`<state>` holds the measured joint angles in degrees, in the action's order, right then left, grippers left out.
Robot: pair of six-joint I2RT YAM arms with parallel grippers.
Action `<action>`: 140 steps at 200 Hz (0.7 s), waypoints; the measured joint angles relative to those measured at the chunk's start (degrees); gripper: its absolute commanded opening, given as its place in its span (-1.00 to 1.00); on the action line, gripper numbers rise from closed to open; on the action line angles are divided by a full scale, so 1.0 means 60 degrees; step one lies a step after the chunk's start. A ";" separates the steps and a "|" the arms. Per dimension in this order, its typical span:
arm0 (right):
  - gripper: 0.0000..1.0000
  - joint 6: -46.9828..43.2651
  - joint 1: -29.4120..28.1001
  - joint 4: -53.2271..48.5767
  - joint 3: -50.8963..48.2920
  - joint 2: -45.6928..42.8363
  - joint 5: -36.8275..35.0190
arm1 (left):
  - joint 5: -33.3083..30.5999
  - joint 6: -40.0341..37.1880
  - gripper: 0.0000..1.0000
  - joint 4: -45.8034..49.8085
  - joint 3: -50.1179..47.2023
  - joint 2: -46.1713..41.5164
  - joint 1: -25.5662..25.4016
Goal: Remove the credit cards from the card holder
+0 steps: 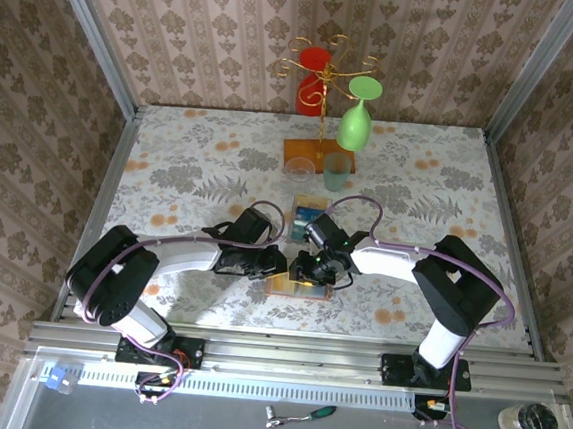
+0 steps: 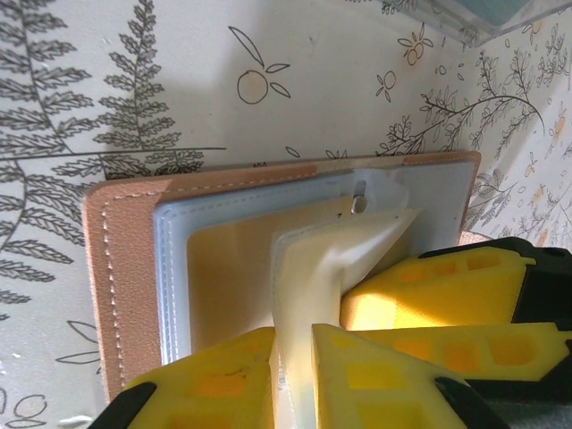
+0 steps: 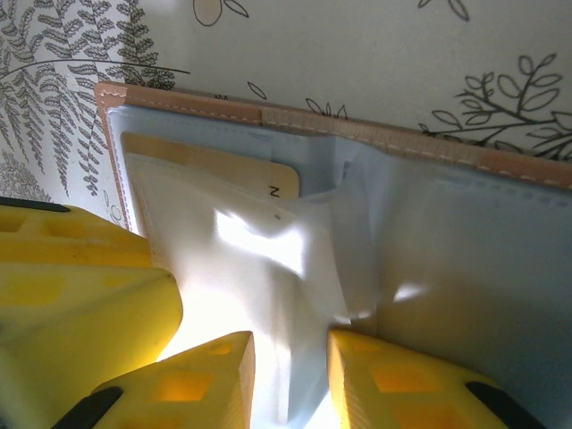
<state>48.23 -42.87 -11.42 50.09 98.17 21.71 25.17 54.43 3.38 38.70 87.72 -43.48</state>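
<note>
Yellow jaws stand part open at glossy card holder (image 2: 121, 268) sleeves (image 2: 313, 268).

— What does the card holder (image 2: 125, 268) look like?
— Brown leather outside, finely grained, matt, stitched along the edge. Its sleeves (image 2: 308, 268) are thin clear plastic, glossy and creased.
— And the rest?
— My left hand (image 2: 293, 349) is matt yellow plastic. The table (image 2: 134, 71) has a smooth printed covering.

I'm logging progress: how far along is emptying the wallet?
Done: blue cards lie in the clear tray. In hand: the wallet lies open, left hand and right hand each part open at a clear sleeve. Remaining: a tan card sits in a pocket.
</note>
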 measured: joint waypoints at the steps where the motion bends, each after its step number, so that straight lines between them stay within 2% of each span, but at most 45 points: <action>1: -0.43 0.0000 0.0000 0.0004 0.0000 -0.0007 -0.0004 | -0.0004 0.0000 -0.68 0.0000 0.0000 0.0000 0.0004; 54: -0.40 0.0000 0.0000 0.0007 -0.0168 -0.0466 -0.0015 | 0.0025 0.0000 -0.68 0.0004 0.0000 -0.0004 0.0000; 140: -0.40 0.0000 0.0707 -0.0222 -0.0674 -0.2532 -0.0433 | 0.0025 -0.0015 -0.53 0.0514 0.0696 -0.0157 -0.0299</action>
<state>48.23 -38.63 -12.75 46.04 82.98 19.11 25.32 54.35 6.46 42.87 86.78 -45.28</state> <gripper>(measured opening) 0.299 0.215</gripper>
